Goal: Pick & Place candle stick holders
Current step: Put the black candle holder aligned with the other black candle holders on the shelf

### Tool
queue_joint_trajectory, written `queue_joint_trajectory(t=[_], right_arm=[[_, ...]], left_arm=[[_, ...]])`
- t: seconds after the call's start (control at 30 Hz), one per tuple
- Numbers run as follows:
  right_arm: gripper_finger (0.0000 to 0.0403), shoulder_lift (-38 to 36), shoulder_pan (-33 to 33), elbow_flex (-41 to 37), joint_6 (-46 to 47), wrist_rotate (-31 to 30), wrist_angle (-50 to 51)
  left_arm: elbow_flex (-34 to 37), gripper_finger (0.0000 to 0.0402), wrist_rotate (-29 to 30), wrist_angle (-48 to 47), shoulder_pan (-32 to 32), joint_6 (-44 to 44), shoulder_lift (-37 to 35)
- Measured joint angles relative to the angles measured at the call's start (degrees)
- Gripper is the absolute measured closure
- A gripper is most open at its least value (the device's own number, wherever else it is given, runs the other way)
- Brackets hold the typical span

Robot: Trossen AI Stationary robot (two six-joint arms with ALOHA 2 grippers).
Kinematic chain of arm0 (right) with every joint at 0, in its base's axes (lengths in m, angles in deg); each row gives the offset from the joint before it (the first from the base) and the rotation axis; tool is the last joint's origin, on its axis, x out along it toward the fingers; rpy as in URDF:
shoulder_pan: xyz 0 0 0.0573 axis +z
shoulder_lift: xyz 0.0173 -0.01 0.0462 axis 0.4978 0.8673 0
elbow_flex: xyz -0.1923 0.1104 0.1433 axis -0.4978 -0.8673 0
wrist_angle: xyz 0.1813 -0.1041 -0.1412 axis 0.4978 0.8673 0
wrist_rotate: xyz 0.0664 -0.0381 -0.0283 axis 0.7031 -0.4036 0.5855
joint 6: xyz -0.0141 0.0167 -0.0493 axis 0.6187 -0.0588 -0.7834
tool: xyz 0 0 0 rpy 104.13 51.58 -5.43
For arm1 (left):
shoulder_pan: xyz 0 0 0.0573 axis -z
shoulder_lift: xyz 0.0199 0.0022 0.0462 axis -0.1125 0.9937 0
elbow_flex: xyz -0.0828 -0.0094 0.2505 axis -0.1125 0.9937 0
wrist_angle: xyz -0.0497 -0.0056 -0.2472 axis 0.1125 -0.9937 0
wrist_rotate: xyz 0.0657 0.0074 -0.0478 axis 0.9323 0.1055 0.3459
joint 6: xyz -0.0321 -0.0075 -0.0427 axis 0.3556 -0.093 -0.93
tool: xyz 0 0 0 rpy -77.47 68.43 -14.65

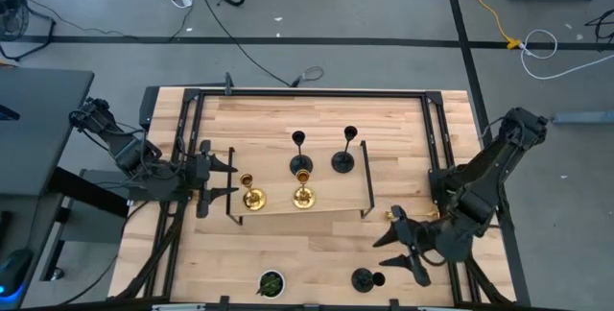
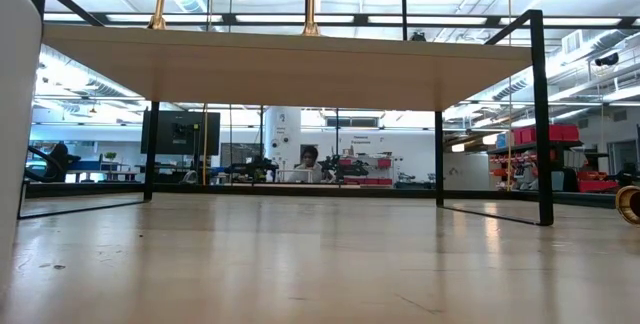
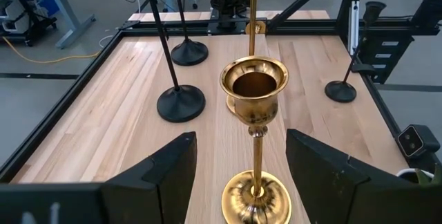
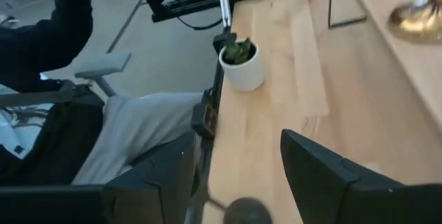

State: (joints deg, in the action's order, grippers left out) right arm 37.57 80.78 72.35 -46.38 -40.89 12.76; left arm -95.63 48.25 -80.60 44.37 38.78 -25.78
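Your left tool is spread wide, 1 gold candle stick holder upright just beyond its fingers, untouched. That tool is holding still, short of the stem. Right tool moves, spread, over the counter.

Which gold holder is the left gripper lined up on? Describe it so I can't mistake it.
On the raised wooden shelf mid-table, two gold holders stand along the near edge. It is the one at the shelf's left end, just beyond the open left gripper's fingers; its twin stands farther right.
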Motion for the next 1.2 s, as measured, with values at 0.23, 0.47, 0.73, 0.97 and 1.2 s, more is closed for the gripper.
queue_joint_trajectory(t=[0.23,0.47,0.73,0.97,1.2], right_arm=[[0.019,3.48,5.11,0.0,8.63,-3.18,1.82],[0.019,7.48,8.94,0.0,14.96,-5.11,1.46],[0.019,12.75,10.77,0.0,17.04,-8.5,-1.85],[0.019,17.84,10.75,0.0,16.86,-9.24,-4.81],[0.019,19.56,10.68,0.0,14.94,-13.34,-7.23]], left_arm=[[0.0,0.0179,0.0,0.01,-0.02,0.0,0.02],[0.0,0.0179,0.0,0.0,0.0,-0.18,0.02],[0.0,0.0179,0.0,0.0,0.0,-0.37,0.02],[0.0,0.0179,0.0,0.0,0.0,-0.92,0.02],[0.0,0.0179,0.0,0.0,0.0,-1.2,0.02]])
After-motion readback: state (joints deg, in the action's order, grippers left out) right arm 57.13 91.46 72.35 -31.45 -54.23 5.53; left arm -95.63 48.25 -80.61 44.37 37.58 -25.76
